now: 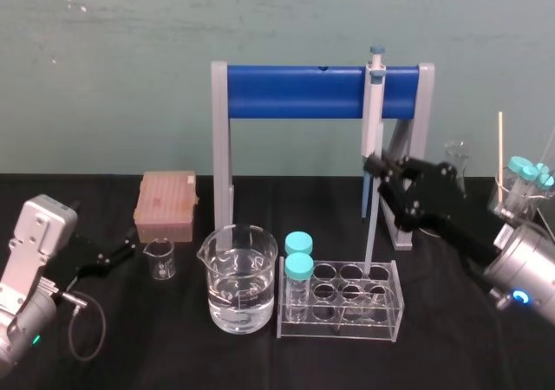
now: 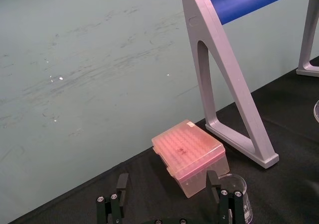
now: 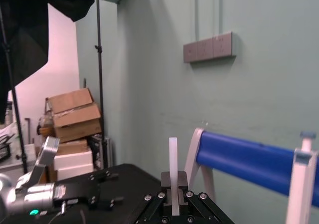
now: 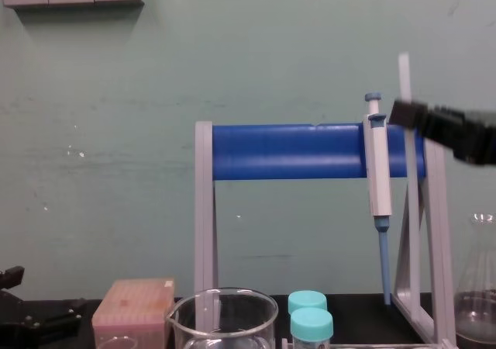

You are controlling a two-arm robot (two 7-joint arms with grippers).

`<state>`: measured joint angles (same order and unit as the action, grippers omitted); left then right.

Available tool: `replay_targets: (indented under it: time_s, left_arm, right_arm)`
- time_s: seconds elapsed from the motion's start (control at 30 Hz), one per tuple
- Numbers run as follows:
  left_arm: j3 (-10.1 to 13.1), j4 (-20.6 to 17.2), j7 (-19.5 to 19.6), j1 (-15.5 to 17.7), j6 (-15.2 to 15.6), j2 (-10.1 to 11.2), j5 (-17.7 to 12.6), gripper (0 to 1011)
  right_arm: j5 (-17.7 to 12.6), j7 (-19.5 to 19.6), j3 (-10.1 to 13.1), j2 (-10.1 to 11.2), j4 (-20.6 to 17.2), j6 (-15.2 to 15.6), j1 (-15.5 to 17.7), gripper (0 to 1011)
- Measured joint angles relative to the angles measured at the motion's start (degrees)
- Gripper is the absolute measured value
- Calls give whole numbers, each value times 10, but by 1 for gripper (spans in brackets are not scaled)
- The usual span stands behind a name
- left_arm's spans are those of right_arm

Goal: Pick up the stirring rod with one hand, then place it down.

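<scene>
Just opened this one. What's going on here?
The right gripper is shut on the stirring rod, holding it upright above the table in front of the blue pipette stand. The rod's lower end reaches down toward the clear tube rack; whether it touches the rack is unclear. The left gripper rests open, low on the left, near a small beaker and a pink tip box, holding nothing.

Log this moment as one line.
phase: rod held aloft | right gripper: shut on stirring rod, upright, in front of blue stand | left gripper: open, parked beside small beaker
</scene>
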<state>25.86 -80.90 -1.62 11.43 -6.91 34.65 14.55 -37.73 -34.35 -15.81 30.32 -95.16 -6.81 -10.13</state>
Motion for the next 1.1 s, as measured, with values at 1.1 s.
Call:
replay_targets:
  time_s: [1.1]
  left_arm:
    - [0, 0, 0, 0, 0, 0, 0, 1000]
  right_arm:
    - [13, -40, -67, -42, 168, -24, -72, 68]
